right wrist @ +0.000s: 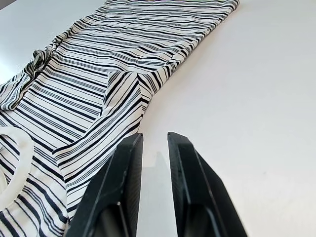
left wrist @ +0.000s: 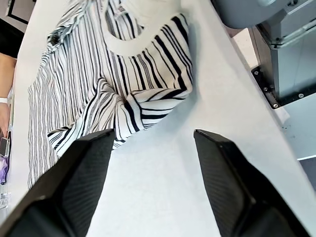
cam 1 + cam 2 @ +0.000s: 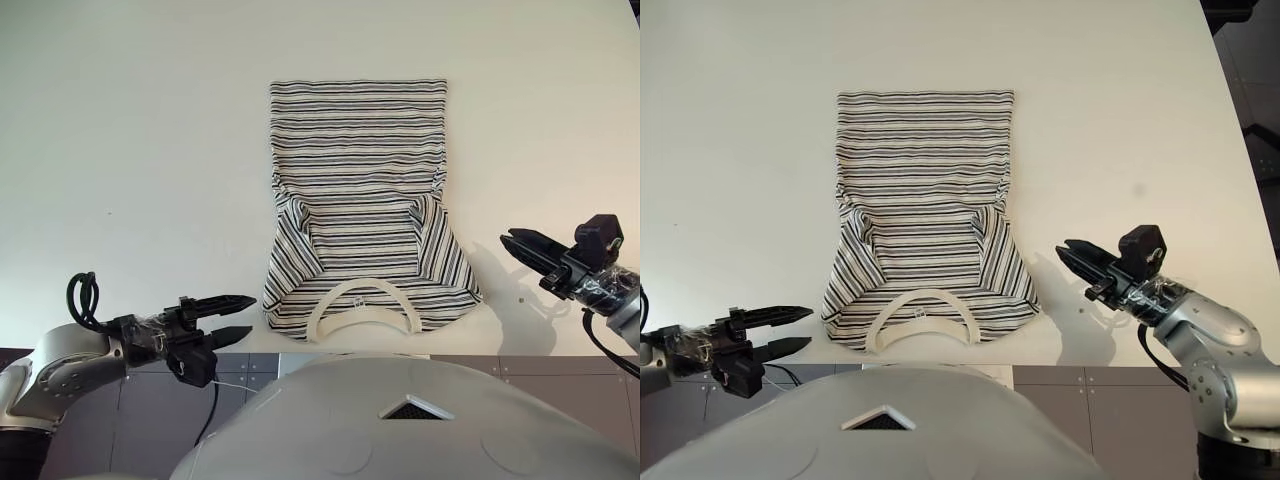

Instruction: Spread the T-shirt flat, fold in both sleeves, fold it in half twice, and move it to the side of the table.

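The black-and-white striped cotton T-shirt [image 3: 358, 200] is lying flat on the white table [image 3: 130, 150] with its sleeves already tucked in. The left gripper [image 3: 252, 314] is hovering beside its collar-end left corner, fingers spread and empty. The right gripper [image 3: 507, 242] is hanging off the opposite shoulder, fingers seemingly barely parted, likely poised for the halving fold.

- T-shirt [image 3: 358, 170]: thin black & white horiz. stripes, w/ a plain white ribbed collar [image 3: 362, 303].
- Lies spread on the white bench [image 3: 120, 150], approx. mid-bench; collar end at the near edge, hem at the far end.
- Both sleeves folded in: left sleeve [image 3: 295, 245] & right sleeve [image 3: 440, 245] lie as slanted flaps over the chest.
- Outline widest at the shoulder end, narrower twd the hem.
- Fabric puckered at both sides around mid-length; hem end smooth & square.
- Not yet folded in half.
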Robot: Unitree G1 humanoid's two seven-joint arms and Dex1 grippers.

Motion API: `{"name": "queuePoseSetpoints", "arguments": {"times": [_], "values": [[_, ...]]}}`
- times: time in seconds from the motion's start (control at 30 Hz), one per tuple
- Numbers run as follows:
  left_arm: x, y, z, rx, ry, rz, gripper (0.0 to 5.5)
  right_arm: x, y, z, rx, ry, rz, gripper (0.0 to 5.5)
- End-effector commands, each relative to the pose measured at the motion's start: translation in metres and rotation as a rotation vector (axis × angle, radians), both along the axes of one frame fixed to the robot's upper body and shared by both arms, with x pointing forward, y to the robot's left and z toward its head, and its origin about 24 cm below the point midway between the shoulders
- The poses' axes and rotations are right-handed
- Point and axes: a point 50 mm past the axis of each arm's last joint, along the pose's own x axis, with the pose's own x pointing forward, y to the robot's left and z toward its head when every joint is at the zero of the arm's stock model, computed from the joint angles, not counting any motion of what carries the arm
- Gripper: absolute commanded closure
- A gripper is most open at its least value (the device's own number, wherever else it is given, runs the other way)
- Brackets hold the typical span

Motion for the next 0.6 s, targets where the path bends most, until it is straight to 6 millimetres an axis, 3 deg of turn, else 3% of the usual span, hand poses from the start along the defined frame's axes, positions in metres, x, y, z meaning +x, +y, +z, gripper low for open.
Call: {"name": "queuePoseSetpoints", "arguments": {"times": [0.03, 0.27, 0.6], "values": [[0.007, -0.010, -0.011, 0.018, -0.032, -0.054, 2.42, 0.006, 0.005, 0.000, 0.004, -0.008, 0.012, 4.59], [0.012, -0.019, -0.025, 0.030, -0.028, -0.066, 2.50, 0.013, 0.006, -0.001, -0.009, -0.009, 0.029, 4.59], [0.003, -0.023, -0.042, 0.058, 0.080, -0.056, 4.31, 0.012, -0.002, -0.006, -0.150, -0.016, 0.124, 4.59]]}}
